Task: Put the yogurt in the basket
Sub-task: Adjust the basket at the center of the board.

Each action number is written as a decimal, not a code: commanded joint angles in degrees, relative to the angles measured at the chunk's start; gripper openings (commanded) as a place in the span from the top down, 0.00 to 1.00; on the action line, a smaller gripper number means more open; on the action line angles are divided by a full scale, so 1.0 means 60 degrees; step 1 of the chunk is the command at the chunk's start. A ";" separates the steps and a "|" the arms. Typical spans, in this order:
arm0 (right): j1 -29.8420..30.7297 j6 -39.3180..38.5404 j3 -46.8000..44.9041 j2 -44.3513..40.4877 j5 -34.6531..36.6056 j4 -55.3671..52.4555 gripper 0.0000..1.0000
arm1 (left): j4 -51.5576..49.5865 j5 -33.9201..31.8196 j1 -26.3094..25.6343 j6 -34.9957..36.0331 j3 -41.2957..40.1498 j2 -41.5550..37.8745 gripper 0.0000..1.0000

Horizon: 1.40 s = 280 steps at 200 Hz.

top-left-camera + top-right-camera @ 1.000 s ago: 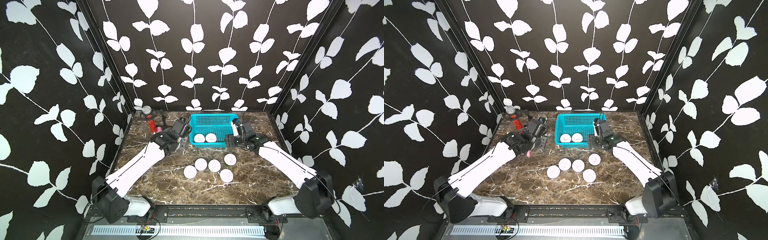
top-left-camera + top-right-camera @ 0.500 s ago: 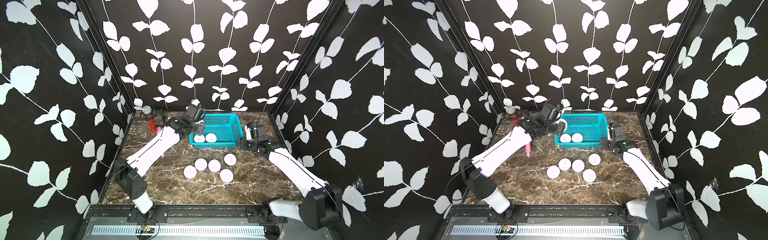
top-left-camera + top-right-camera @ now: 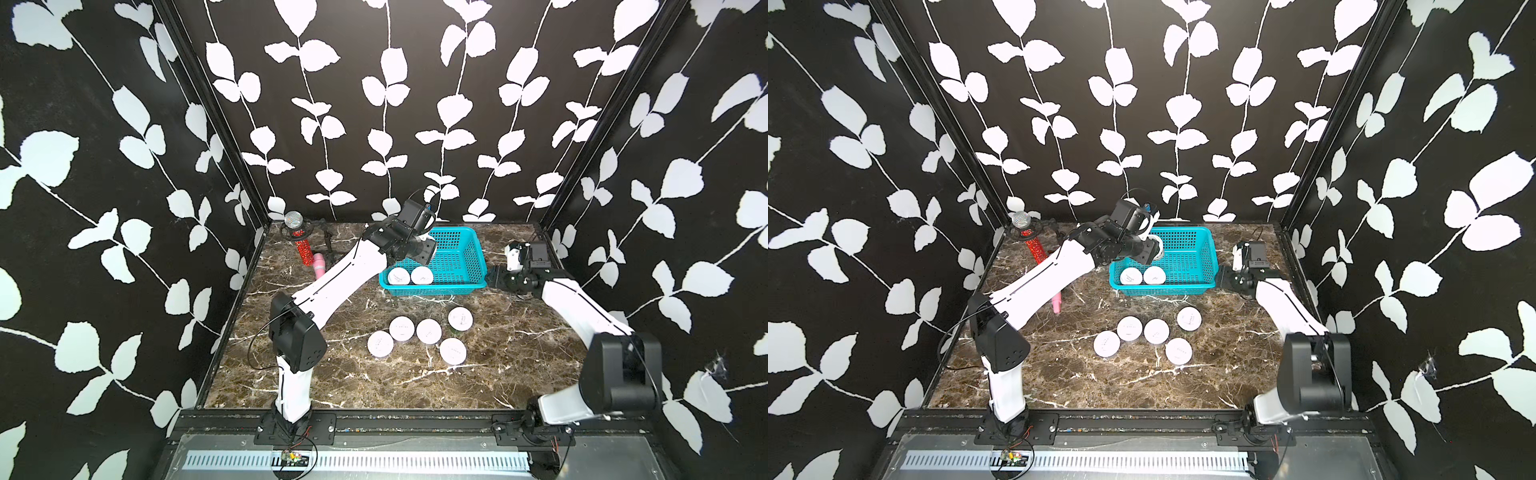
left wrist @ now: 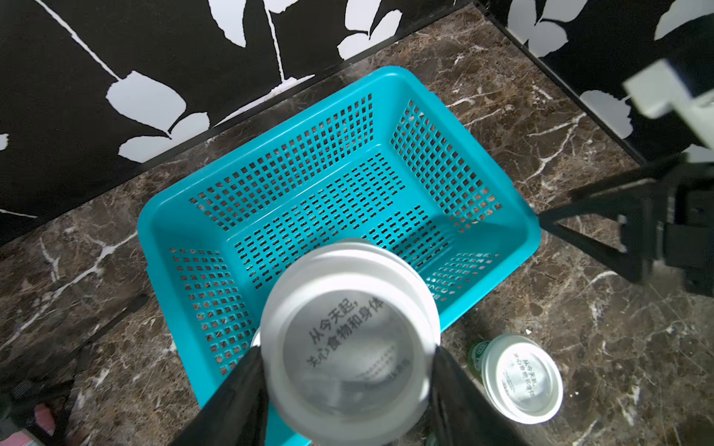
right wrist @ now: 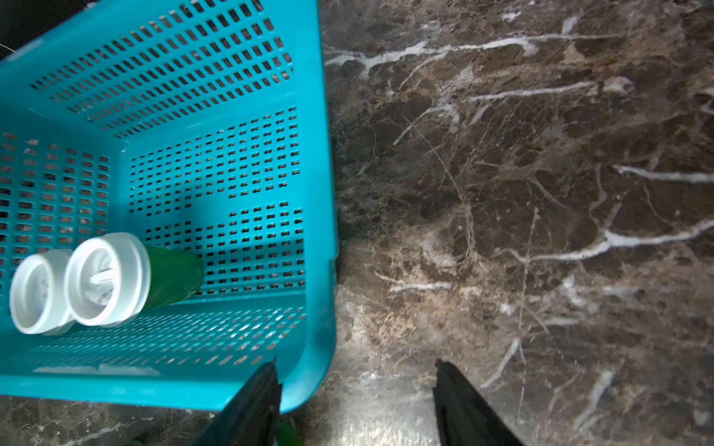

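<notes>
My left gripper [image 4: 347, 353] is shut on a yogurt [image 4: 349, 347], a white-lidded cup hanging over the left part of the turquoise basket [image 4: 386, 77]. In both top views that gripper [image 3: 426, 251] [image 3: 1152, 251] hovers above the basket [image 3: 476, 262] [image 3: 1208, 257]. Two yogurts [image 3: 399, 275] [image 3: 422, 275] stand upright at the basket's front left, also seen in the right wrist view [image 5: 106, 280]. Several more yogurts [image 3: 429, 331] [image 3: 1156, 331] stand on the table in front. My right gripper [image 5: 355, 370] [image 3: 496, 277] is open and empty, low beside the basket's right front corner.
A pink slim bottle [image 3: 319, 266] [image 3: 1055, 303] and a red glitter microphone [image 3: 301, 245] lie at the back left, near a black stand. Leaf-patterned walls close in the marble table [image 3: 519, 332] on three sides. One cup [image 4: 521, 378] stands just outside the basket's front wall.
My left arm has carried its yogurt from the table left of the basket to above the basket. My right arm has drawn back to the right of the basket, and its jaws have narrowed.
</notes>
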 commanded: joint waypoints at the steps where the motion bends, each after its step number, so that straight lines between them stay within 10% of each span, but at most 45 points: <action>1: -0.0138 -0.0405 0.1082 0.0615 -0.0573 0.0215 0.39 | -0.0033 0.0229 -0.0001 0.0004 0.0392 -0.0037 0.41; 98: -0.0161 -0.0572 0.3449 0.2822 -0.1060 -0.0612 0.57 | -0.0070 0.0310 -0.0005 -0.0018 0.0535 0.0146 0.41; 280: 0.0598 -0.0239 0.2483 0.2591 -0.0828 -0.0554 0.75 | 0.0004 0.0693 -0.0012 -0.0003 0.0531 0.0480 0.41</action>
